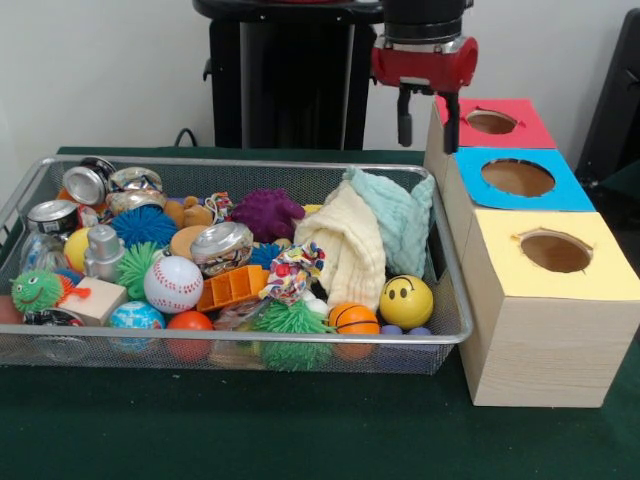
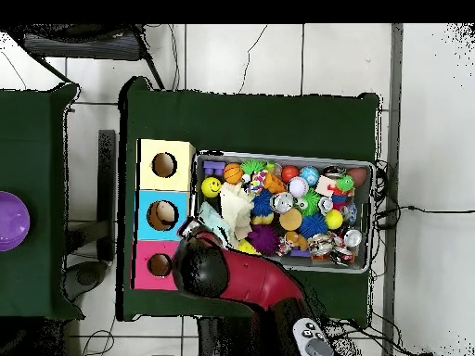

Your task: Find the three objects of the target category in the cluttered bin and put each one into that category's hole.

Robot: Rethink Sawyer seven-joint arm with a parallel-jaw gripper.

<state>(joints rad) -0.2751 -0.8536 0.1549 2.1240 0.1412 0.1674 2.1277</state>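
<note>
Green-clothed table (image 1: 300, 440) w/ wire bin (image 1: 455, 330) of clutter. Front view: claw (image 1: 428, 132), fingers wide apart, empty, hangs beside red hole (image 1: 491, 122); smiley ball (image 1: 406, 301) lies below, near bin's box-side edge. Overhead view: arm (image 2: 250, 283) between boxes & bin; likely target balls (image 2: 299, 185) along far rim.

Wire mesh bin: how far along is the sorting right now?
Nothing visibly done: the wire mesh bin is crowded with balls, cans and cloths, and whether any hole has received something can't be told. In hand: nothing, as the robot's hand hangs empty by the red-topped wooden box. Left: apparently finding and dropping all three items.
</note>
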